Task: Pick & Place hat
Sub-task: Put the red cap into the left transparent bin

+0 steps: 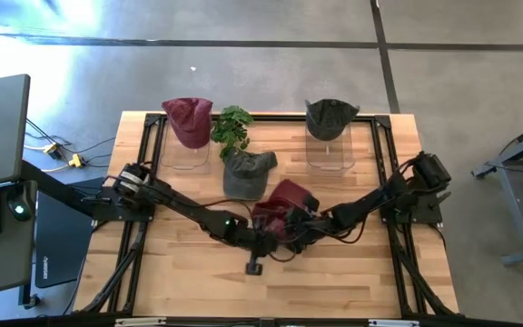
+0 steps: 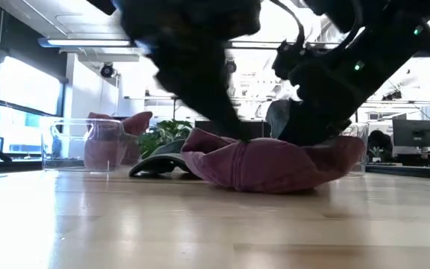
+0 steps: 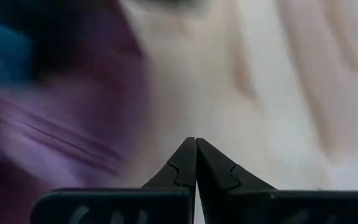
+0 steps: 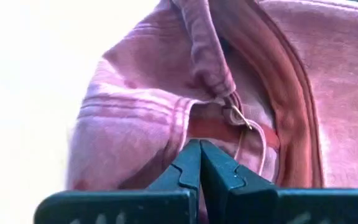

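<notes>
A maroon hat (image 1: 286, 198) lies crumpled on the wooden table at its middle; it also shows in the low view (image 2: 275, 164) and the right wrist view (image 4: 166, 93). My left gripper (image 1: 263, 238) is shut at the hat's near left side, with nothing between its fingers (image 3: 196, 142) and the hat blurred beside it (image 3: 48, 124). My right gripper (image 1: 298, 227) is shut at the hat's near right side, its tips (image 4: 199, 143) against the hat's back, just below the strap and its small metal buckle (image 4: 238, 115). My left gripper stands close against the hat's near left side; I cannot tell whether it touches the hat. My right gripper's shut fingertips (image 4: 188, 158) meet the hat's back band (image 4: 194, 127) beside the strap. I cannot tell whether cloth is caught between them. The hat rests on the table.
A red hat (image 1: 187, 120) sits on a clear stand at the far left and a dark grey hat (image 1: 330, 116) on a clear stand at the far right. A green plant (image 1: 232, 127) and a grey hat (image 1: 248, 171) lie between them. The small dark object (image 1: 254, 266) near the front is part of my left gripper.
</notes>
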